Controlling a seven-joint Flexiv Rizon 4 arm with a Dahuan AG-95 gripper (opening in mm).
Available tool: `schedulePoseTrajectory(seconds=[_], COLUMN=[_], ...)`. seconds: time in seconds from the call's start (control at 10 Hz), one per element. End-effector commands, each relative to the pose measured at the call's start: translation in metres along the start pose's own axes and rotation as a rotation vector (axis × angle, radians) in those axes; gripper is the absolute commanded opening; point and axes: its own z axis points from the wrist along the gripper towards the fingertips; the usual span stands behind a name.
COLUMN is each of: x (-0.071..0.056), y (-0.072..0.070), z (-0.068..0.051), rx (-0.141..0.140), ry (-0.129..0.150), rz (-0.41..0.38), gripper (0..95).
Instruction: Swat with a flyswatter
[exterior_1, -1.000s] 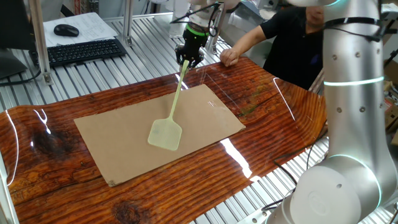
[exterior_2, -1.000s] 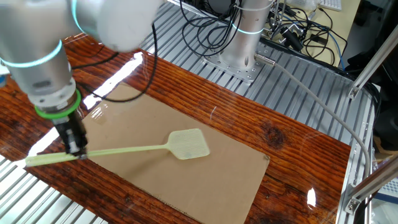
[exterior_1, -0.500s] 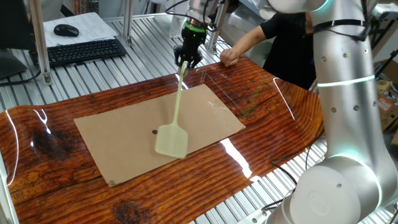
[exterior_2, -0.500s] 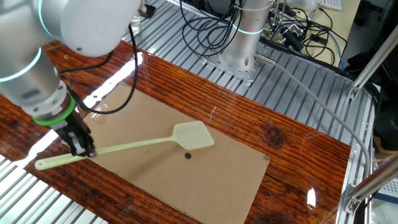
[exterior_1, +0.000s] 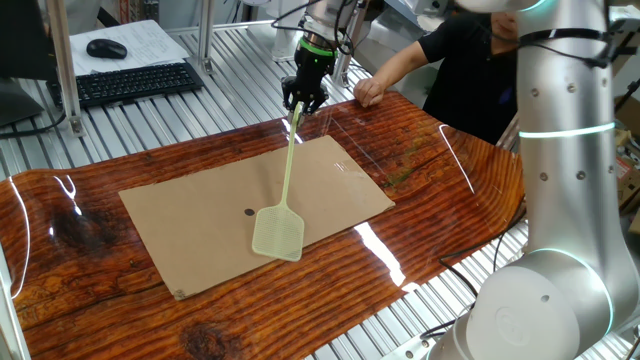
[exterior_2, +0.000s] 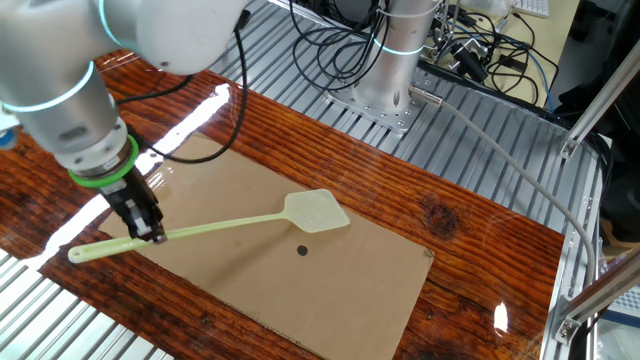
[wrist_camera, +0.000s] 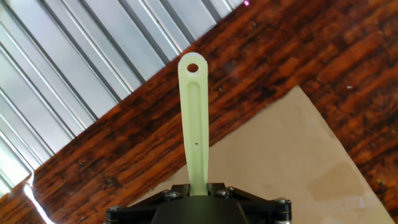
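Closest to us, from the hand view, we see the gripper (wrist_camera: 198, 194) clamped on the handle of the flyswatter (wrist_camera: 193, 124), the pale yellow-green shaft running straight out from between the jaws to its rounded end with a hanging hole, which stops just short of the table edge. We judge the grip sits partway along the handle, toward that end, so the long remainder acts as a lever and the mesh head can be swung over the work area. In the other fixed view the gripper (exterior_2: 152, 230) holds the flyswatter (exterior_2: 230, 222) nearly level, the head raised above the cardboard sheet (exterior_2: 380, 270) rather than lying on it, and just beside a small dark spot (exterior_2: 302, 250) that we take for the target. From the one fixed view the flyswatter (exterior_1: 284, 190) slopes down from the gripper (exterior_1: 301, 104) toward the near part of the cardboard sheet (exterior_1: 190, 235), the dark spot (exterior_1: 249, 212) a little to the side of the head. The cardboard lies flat on a glossy, dark-grained wooden table (exterior_1: 430, 190), likely there to give a plain, matte striking surface. Around the table runs a ribbed metal bench; farther off sit a keyboard (exterior_1: 130, 82) and mouse (exterior_1: 106, 48), a person (exterior_1: 450, 55) in black leaning at the far edge, and a tangle of cables (exterior_2: 440, 45) around a second arm base (exterior_2: 385, 70).
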Motion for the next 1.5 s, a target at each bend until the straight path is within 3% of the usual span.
schedulePoseTrajectory(seconds=[0.1, 0.7, 1.0, 1.5], x=[0.0056, 0.0077, 0.0118, 0.0109], y=[-0.0023, -0.0004, 0.0065, 0.0066], z=[-0.0006, 0.0006, 0.0009, -0.0002], rx=[0.003, 0.007, 0.01, 0.013], ry=[-0.008, 0.015, 0.011, -0.003], rz=[-0.038, -0.068, -0.005, 0.019], gripper=[0.0, 0.0, 0.0, 0.0])
